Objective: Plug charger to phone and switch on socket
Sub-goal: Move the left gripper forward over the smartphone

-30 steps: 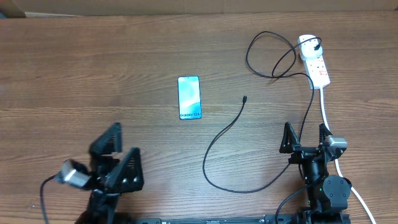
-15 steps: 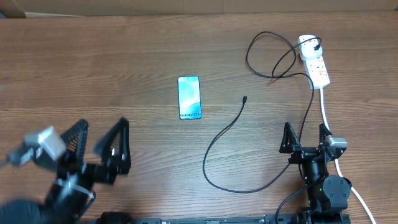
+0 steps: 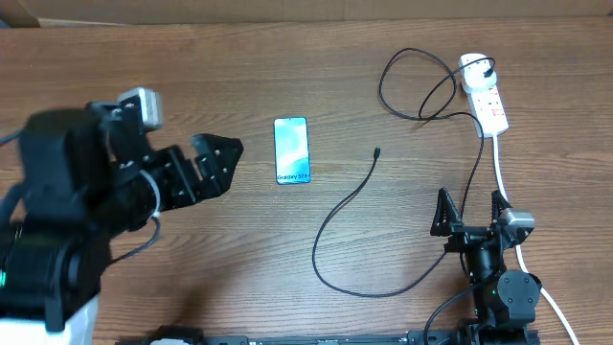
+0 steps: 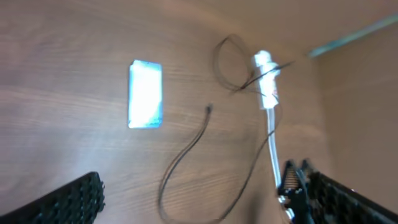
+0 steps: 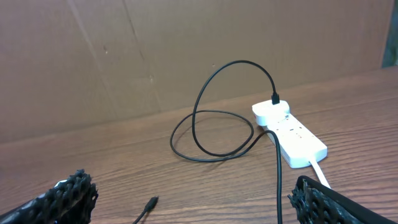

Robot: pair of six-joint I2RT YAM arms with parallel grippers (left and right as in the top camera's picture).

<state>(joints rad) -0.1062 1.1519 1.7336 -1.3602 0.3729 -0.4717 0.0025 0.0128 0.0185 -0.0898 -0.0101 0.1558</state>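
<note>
The left gripper (image 3: 209,163) and right gripper (image 3: 469,201) both stand wide, seemingly empty. The phone (image 3: 292,150) lies mid-table with the charger (image 3: 377,153) tip loose near its right side, and the socket (image 3: 484,96) sits by the far right corner

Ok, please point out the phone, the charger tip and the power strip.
phone (image 3: 291,149), overhead view, middle of its blue screen.
charger tip (image 3: 377,151), overhead view, free end of black cable.
power strip (image 3: 488,102), overhead view, middle of its white body.
</note>
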